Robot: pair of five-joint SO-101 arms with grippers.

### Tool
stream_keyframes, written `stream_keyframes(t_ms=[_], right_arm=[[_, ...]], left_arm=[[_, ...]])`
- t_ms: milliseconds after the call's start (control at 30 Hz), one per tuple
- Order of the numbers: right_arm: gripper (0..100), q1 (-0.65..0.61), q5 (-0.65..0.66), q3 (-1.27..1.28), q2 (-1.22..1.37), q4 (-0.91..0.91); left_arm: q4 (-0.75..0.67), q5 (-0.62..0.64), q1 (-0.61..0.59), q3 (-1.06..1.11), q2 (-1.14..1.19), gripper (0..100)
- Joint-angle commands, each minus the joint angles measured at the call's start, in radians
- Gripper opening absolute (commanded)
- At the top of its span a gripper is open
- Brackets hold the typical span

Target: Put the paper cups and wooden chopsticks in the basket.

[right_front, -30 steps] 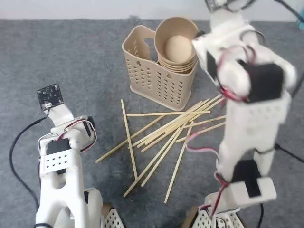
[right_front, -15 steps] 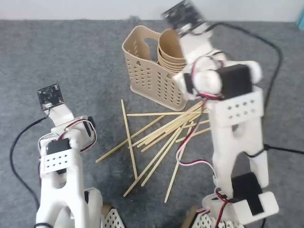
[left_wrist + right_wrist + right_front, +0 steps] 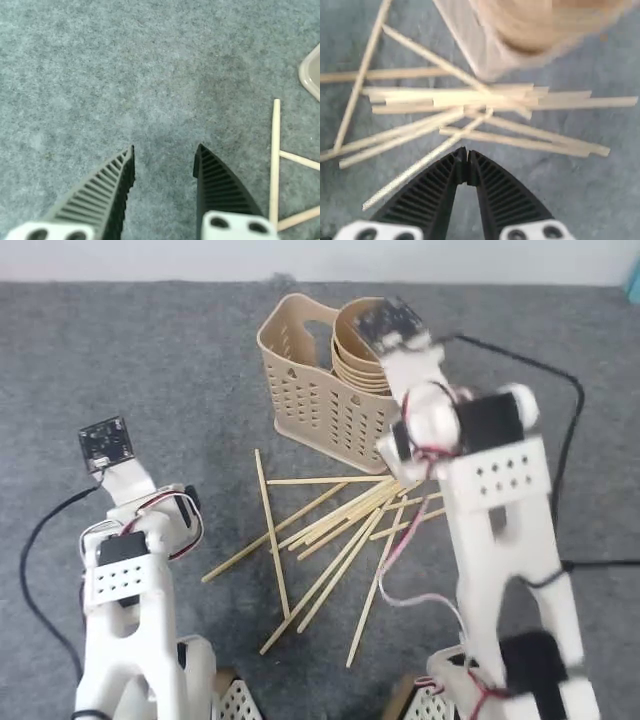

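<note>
lying loose on the grey carpet (image 3: 150, 360), the wooden chopsticks (image 3: 340, 518) are thin pale sticks, fanned and crossed over one another just in front of the basket (image 3: 320, 405). the basket is beige plastic with rows of small holes in its walls. it holds the paper cups (image 3: 348, 348), tan and nested in one stack at its right end. the right gripper (image 3: 464, 152) hangs over the chopsticks, clenched on nothing. the left gripper (image 3: 165, 147) is partly open over bare carpet, beside one chopstick's end.
</note>
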Motion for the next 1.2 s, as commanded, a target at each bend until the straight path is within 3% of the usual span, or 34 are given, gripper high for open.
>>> stream_keyframes(t_ms=[0,167,367,600,833,1033,1167], right_arm=[[0.8,0.05,-0.002,0.239,-0.213,-0.09],[0.9,0.085,0.0,0.638,-0.466,-0.306],[1.3,0.173,0.0,1.005,-0.613,-0.573],[1.3,0.245,-0.005,1.208,-0.552,-0.768],[1.5,0.32,-0.017,1.326,-0.538,-0.928],[12.2,0.432,-0.152,1.33,-0.536,-0.987],[12.1,0.435,-0.147,1.335,-0.535,-1.001]], left_arm=[[0.006,-0.011,0.009,-0.005,-0.032,19],[0.006,-0.012,0.012,-0.004,-0.032,19],[0.064,-0.143,0.112,-0.004,-0.032,19],[0.068,-0.155,0.132,-0.001,-0.032,19],[0.106,-0.292,0.224,0.018,-0.032,19],[0.147,-0.267,0.235,-0.012,-0.025,19],[0.147,-0.083,0.213,-0.048,-0.023,19]])
